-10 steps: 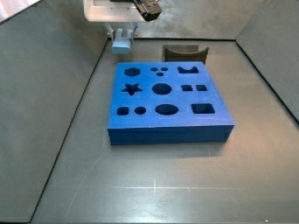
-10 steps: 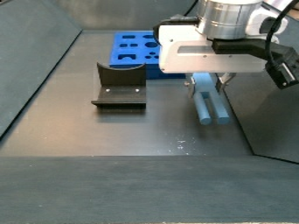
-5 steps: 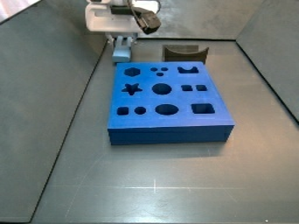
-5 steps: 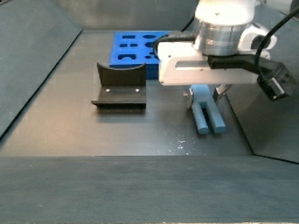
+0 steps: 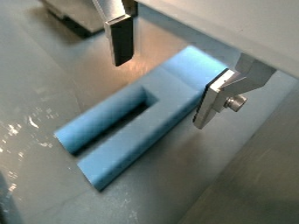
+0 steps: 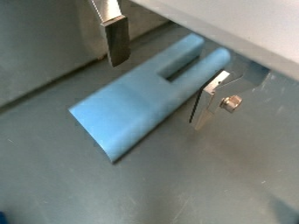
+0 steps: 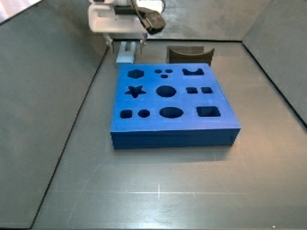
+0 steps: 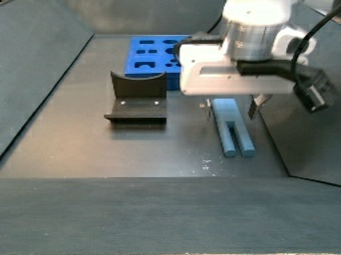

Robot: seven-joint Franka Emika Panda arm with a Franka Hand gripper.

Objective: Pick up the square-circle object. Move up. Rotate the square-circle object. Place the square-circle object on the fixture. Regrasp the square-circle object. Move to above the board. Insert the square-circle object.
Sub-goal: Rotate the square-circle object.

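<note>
Pale blue, the square-circle object (image 5: 131, 122) lies flat on the grey floor directly beneath the gripper (image 5: 170, 66), lengthwise between its two fingers. In both wrist views the jaws stand wide, one finger (image 6: 114, 35) on each side of the peg (image 6: 146, 96), neither visibly touching it. Beside the gripper stand the fixture (image 8: 138, 97) and the board (image 8: 151, 55).

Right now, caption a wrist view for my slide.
Open tool straddling the pale blue square-circle object, which lies on the grey floor with its slot facing up, just released.
</note>
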